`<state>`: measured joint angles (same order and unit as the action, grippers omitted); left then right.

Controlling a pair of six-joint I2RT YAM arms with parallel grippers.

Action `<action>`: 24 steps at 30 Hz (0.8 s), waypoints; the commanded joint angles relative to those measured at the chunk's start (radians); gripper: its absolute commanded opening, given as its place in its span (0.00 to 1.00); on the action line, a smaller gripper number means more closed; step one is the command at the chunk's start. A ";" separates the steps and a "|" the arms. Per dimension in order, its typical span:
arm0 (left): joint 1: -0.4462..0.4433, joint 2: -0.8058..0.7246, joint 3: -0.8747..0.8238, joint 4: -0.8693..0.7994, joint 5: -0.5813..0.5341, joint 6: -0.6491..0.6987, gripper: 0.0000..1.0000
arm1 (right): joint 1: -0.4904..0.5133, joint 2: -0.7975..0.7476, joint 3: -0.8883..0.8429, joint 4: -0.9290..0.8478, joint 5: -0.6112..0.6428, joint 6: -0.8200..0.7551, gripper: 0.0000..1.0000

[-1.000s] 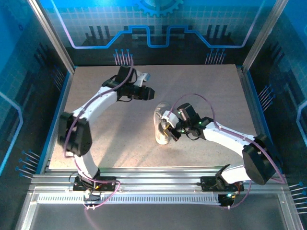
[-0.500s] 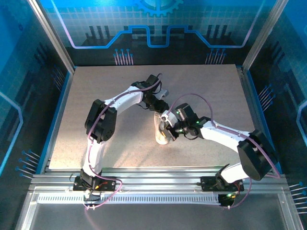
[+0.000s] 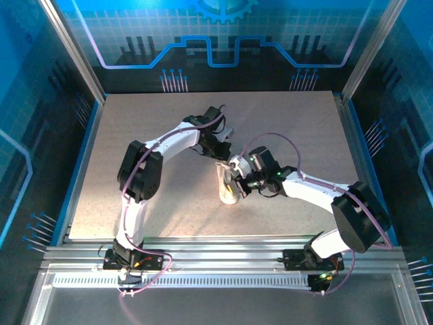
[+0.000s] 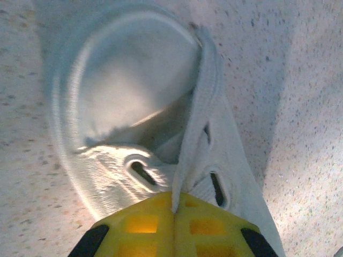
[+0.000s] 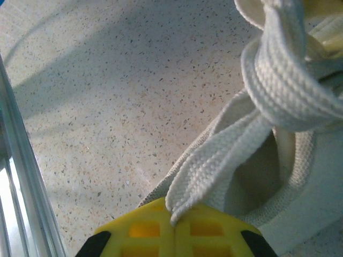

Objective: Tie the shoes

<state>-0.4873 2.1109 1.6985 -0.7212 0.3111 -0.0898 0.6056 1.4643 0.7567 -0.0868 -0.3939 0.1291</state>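
Two tools are clamped on lace at the same small white low-top sneaker point(image 3: 229, 186), which lies on the speckled beige table point(image 3: 149, 196) between them. The left tool point(image 4: 174, 206), at the sneaker's far end, has its yellow pads pressed together on a flat white lace strand point(image 4: 187, 144) that runs up along the eyelet edge beside the open collar. The right tool point(image 5: 172, 217), at the sneaker's right side, is likewise closed, pinching a broad woven white lace end point(image 5: 214, 160) that rises to a loose crossing of laces point(image 5: 284, 80) over the sneaker's opening. I judge the first knot is about to be drawn tight. The risks lie in the pull. Each tool holds only a short bite of lace at the very pad tips, so a sharp tug could slip a strand free. The sneaker is light and unpinned, so uneven tension could drag or tip it. The crossing could also loosen if either side slackens.
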 commanded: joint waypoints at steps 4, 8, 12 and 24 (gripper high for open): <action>0.092 -0.089 -0.012 0.071 0.039 -0.076 0.00 | -0.004 0.013 -0.085 -0.098 -0.004 0.064 0.00; 0.109 -0.107 -0.041 0.112 0.060 -0.095 0.00 | -0.001 0.013 -0.097 -0.083 -0.009 0.081 0.00; 0.120 -0.130 -0.088 0.155 0.054 -0.112 0.00 | -0.002 0.014 -0.088 -0.092 -0.008 0.081 0.00; 0.168 -0.224 -0.272 0.278 -0.021 -0.177 0.00 | -0.081 -0.081 0.197 -0.404 0.042 0.037 0.00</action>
<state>-0.3206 1.9423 1.4631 -0.4870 0.3134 -0.2386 0.5644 1.4109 0.8570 -0.3000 -0.3664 0.2005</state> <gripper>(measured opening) 0.047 0.041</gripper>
